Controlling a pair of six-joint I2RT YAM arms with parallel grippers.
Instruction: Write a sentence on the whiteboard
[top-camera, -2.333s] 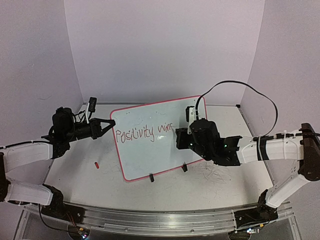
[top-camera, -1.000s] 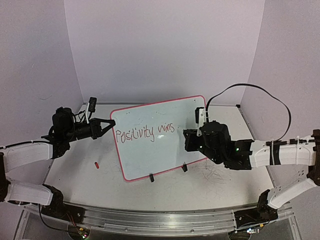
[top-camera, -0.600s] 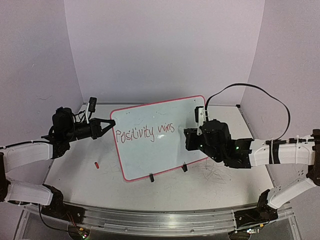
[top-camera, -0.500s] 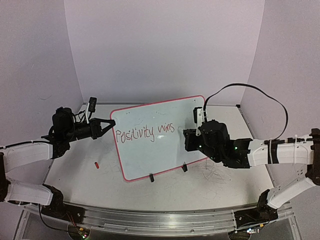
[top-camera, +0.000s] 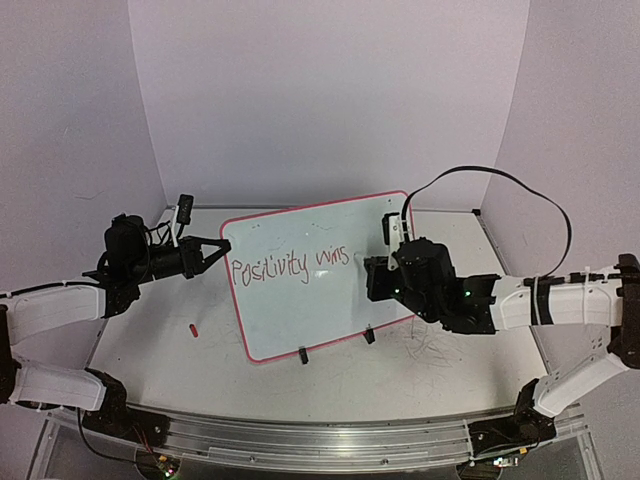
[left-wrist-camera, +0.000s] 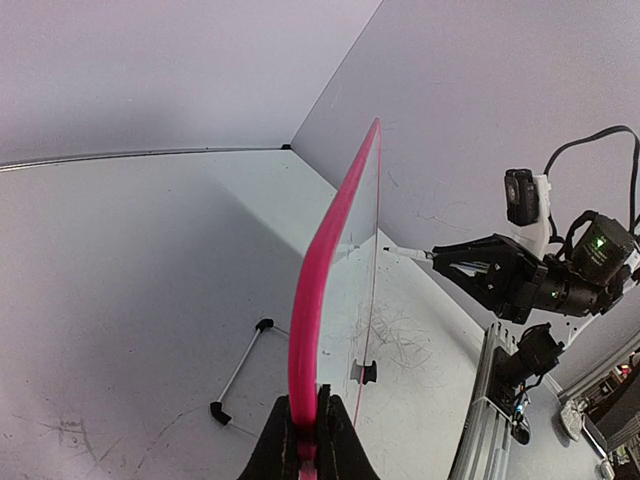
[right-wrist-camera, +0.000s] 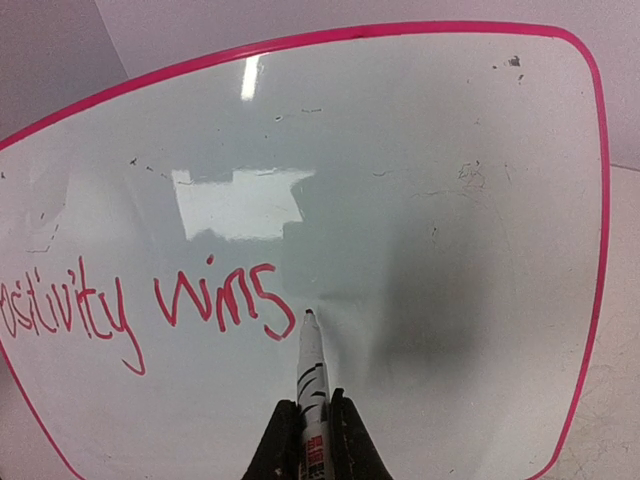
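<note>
Finding: the sentence (right-wrist-camera: 150, 300) has gained its final "s" and now reads "Positivity wins". The right gripper (right-wrist-camera: 312, 412) is closed on the marker (right-wrist-camera: 311, 365), whose tip sits just right of that letter. The left gripper (left-wrist-camera: 305, 432) is clamped on the rim of the whiteboard (left-wrist-camera: 318, 290), which stands on the counter (top-camera: 150, 350). Judgement: no word is outstanding.

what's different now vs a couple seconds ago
The right arm carried the marker rightward along the whiteboard, and the sentence now reads through "wins", with the tip just past the s. The left jaws stay shut on the board's edge; the board has not moved.
</note>
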